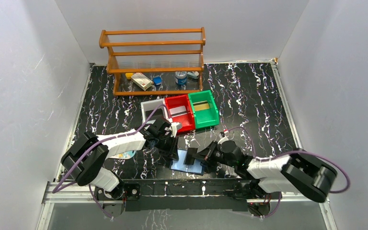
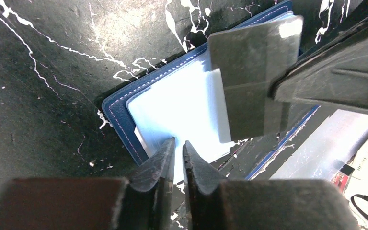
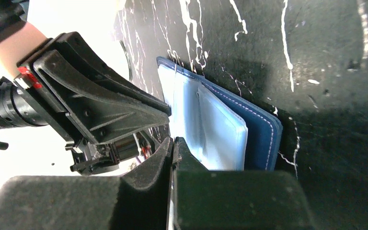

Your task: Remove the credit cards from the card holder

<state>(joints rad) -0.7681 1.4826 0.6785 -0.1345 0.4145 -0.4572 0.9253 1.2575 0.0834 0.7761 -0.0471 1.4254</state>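
The navy card holder (image 1: 188, 166) lies open near the table's front edge, pale blue inner faces up. In the left wrist view (image 2: 120, 120) a pale card (image 2: 182, 110) lies on its inner face. My left gripper (image 2: 178, 146) has its jaws almost together, at the holder's edge; it also shows in the top view (image 1: 172, 151). My right gripper (image 3: 173, 141) is shut on a dark card from the holder (image 3: 261, 134), and in the top view (image 1: 196, 158) it holds that card upright. The holder's other contents are hidden.
A grey bin (image 1: 151, 109), a red bin (image 1: 179, 112) and a green bin (image 1: 205, 109) stand behind the holder. A wooden rack (image 1: 153, 52) with small items stands at the back. A white oval packet (image 1: 124, 154) lies under the left arm.
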